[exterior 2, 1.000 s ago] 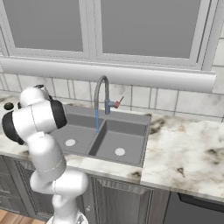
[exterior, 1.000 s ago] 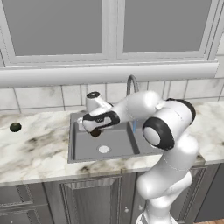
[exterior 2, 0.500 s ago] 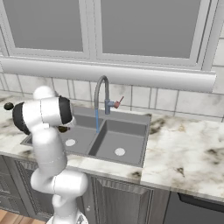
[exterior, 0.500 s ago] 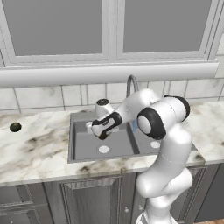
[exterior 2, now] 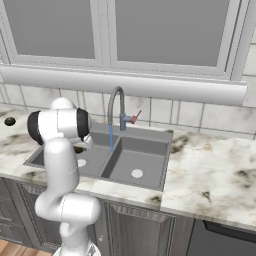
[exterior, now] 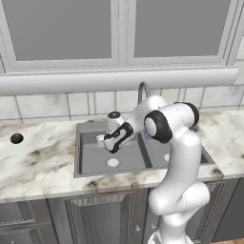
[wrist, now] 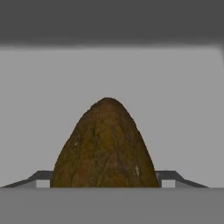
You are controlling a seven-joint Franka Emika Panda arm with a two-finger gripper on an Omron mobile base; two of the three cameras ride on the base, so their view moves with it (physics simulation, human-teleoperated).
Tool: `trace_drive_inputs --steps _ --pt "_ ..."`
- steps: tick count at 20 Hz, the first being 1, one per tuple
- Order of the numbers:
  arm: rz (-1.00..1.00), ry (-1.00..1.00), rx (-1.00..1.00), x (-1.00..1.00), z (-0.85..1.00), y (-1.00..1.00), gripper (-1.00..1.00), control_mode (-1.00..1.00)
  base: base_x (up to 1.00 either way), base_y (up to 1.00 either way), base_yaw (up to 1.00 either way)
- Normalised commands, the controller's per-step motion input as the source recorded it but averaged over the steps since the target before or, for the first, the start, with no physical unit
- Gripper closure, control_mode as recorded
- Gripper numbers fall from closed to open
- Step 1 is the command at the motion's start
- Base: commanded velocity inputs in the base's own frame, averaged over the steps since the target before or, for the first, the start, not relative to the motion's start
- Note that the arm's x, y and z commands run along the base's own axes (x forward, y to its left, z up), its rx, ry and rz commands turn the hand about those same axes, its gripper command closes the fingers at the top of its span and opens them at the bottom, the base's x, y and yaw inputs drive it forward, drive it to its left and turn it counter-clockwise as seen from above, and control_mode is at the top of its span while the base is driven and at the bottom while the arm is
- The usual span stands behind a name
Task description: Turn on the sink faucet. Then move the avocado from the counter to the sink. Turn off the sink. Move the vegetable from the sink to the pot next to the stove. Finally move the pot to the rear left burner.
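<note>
My gripper (wrist: 105,178) is shut on the avocado (wrist: 105,148), a brownish-olive lump that stands between the two dark fingertips (wrist: 40,176) in the hand view. In the left base view the gripper (exterior: 108,143) hangs over the left basin of the grey sink (exterior: 86,155), pointing down toward the basin floor. The sink faucet (exterior: 143,90) arches behind the arm, and a thin blue stream runs from the faucet (exterior 2: 116,100) into the sink (exterior 2: 145,155). The arm's body hides the gripper in the right base view.
A darker green-black ball (exterior: 16,138) lies on the white marble counter (exterior: 38,162) left of the sink, also seen as the ball (exterior 2: 10,121). The counter (exterior 2: 210,175) stretches on to the right. Tiled wall and window stand behind.
The arm has swung toward the sink's middle, carrying the gripper slightly right and lower into the left basin. The jaws have kept their width.
</note>
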Motion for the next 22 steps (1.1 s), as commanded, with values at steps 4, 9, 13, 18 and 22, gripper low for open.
trace_drive_inputs --steps 4,9,13,18,22 --pt "0.0 0.0 0.0 0.27 -0.4 -0.01 1.0 -1.0 0.0 0.0 0.0" --pt "0.0 0.0 0.0 0.2 -0.32 -0.02 1.0 -1.0 0.0 0.0 0.0" --pt "0.0 0.0 0.0 0.1 -0.3 -0.03 1.0 -1.0 0.0 0.0 0.0" --pt "0.0 0.03 0.0 0.13 -0.38 0.0 1.0 -1.0 0.0 0.0 0.0" --pt "0.0 0.07 0.0 0.09 -0.29 -0.01 -1.0 -1.0 0.0 0.0 0.0"
